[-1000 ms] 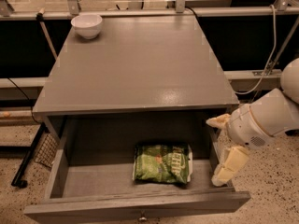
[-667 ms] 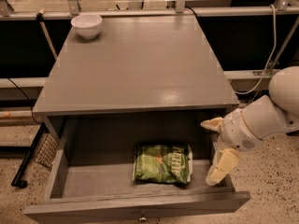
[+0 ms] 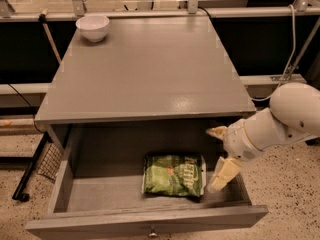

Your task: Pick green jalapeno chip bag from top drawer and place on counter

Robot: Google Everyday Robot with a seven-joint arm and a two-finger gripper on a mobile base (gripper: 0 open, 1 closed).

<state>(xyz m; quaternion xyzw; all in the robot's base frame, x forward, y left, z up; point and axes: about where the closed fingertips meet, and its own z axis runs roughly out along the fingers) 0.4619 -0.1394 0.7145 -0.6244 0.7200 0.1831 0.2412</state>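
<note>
The green jalapeno chip bag (image 3: 174,175) lies flat in the open top drawer (image 3: 150,219), right of its middle. The gripper (image 3: 218,156) reaches in from the right on a white arm and hangs over the drawer's right side, just right of the bag. Its two pale fingers (image 3: 223,173) are spread apart with nothing between them. The lower finger's tip is close to the bag's right edge. The counter (image 3: 145,69) is the flat grey top above the drawer.
A white bowl (image 3: 93,27) stands at the counter's far left corner. A small metal knob (image 3: 152,232) sits on the drawer front. Rails and cables run behind the cabinet. Speckled floor lies to the right.
The gripper has moved left, further over the drawer and closer to the bag's right edge. The bag has not moved.
</note>
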